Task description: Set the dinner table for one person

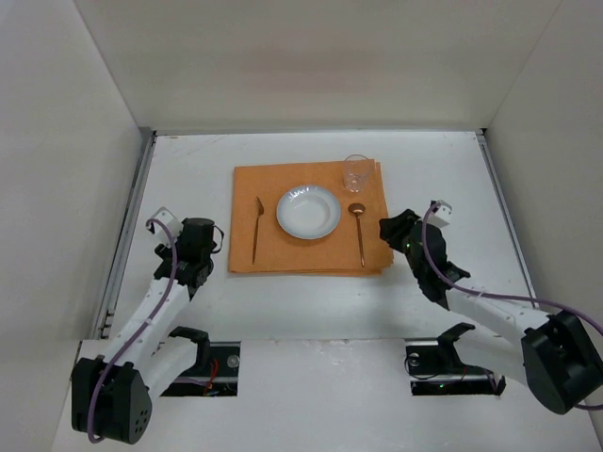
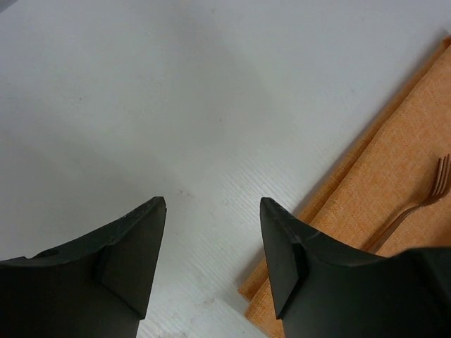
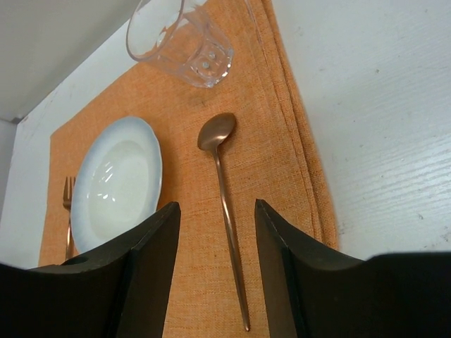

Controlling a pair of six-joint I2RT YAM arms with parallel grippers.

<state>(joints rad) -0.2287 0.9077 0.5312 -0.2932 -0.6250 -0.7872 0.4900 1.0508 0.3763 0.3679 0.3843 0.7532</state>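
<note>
On the white dinner table [image 1: 311, 311] lies an orange placemat [image 1: 283, 184] carrying a white plate [image 1: 308, 211], a copper fork [image 1: 256, 229] on its left, a copper spoon [image 1: 359, 231] on its right and a clear glass [image 1: 356, 173] at the far right corner. My left gripper [image 1: 209, 247] hovers open just left of the mat's edge [image 2: 338, 183], empty, with the fork [image 2: 423, 201] off to its right. Over the mat's right edge, my right gripper [image 3: 215, 215] is open, and the spoon [image 3: 222, 176] lies flat on the mat ahead of its fingers, untouched.
Grey rails [image 1: 127, 235] run along both table sides, and white walls enclose the workspace. Two arm bases with cables sit at the near edge [image 1: 443, 363]. Bare white tabletop [image 2: 176, 105] spreads left of the mat.
</note>
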